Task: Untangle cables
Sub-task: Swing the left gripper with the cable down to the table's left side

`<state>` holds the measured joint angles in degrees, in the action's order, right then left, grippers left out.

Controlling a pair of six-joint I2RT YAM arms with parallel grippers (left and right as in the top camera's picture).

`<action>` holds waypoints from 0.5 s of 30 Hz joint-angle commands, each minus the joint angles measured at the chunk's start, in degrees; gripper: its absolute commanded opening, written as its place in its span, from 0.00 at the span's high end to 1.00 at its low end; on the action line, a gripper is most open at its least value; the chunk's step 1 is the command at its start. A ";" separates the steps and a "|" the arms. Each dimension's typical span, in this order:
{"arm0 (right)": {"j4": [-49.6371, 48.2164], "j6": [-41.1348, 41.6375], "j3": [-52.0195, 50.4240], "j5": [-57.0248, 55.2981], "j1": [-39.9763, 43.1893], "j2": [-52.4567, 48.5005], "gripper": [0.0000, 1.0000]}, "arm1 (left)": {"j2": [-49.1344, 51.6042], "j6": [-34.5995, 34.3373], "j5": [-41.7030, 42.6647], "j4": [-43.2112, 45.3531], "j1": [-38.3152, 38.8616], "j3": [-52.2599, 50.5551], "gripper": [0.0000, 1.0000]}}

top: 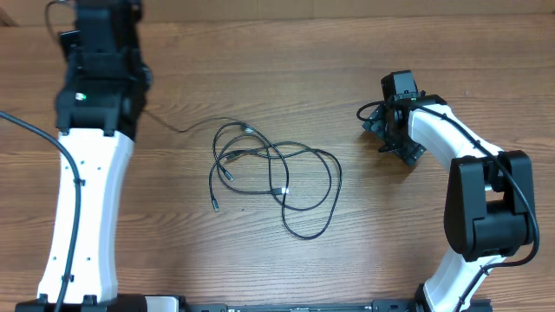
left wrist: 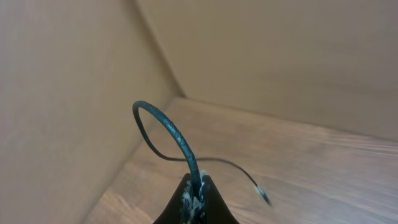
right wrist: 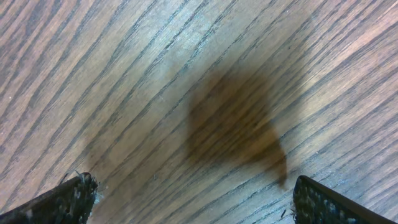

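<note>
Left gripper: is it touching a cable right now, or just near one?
Touching. The left wrist view shows the left gripper shut on a thin cable, which arcs up out of its grip and trails onto the table.

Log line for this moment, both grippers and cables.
left gripper: shut on cable | right gripper: open, empty | tangled cables: centre, untouched

A brown wood-grain table [top: 260, 69] fills the overhead view under even light. In the left wrist view, 2 plain tan walls [left wrist: 280, 56] meet in a corner. A soft dark shadow [right wrist: 230, 124] lies on the wood at the right.
</note>
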<state>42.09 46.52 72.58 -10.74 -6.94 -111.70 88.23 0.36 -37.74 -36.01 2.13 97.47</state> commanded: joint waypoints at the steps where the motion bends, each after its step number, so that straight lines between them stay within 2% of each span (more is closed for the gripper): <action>1: -0.07 0.15 -0.22 -0.50 0.04 0.63 0.00 | 1.49 0.68 6.58 -1.44 -5.60 0.76 0.96; 4: -0.07 0.15 -0.22 -0.50 0.04 0.63 0.00 | 2.73 -1.22 11.65 -5.44 -9.70 0.76 0.96; 9: -0.07 0.15 -0.22 -0.50 0.04 0.63 0.00 | 5.35 -12.28 21.88 -12.83 -14.84 0.46 0.96; 15: -0.07 0.15 -0.22 -0.50 0.04 0.63 0.00 | 10.34 -13.97 25.79 -18.38 -17.11 0.39 0.96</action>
<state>42.13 46.46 72.58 -10.74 -6.94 -111.70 96.42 -10.44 -16.71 -53.36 -14.61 97.47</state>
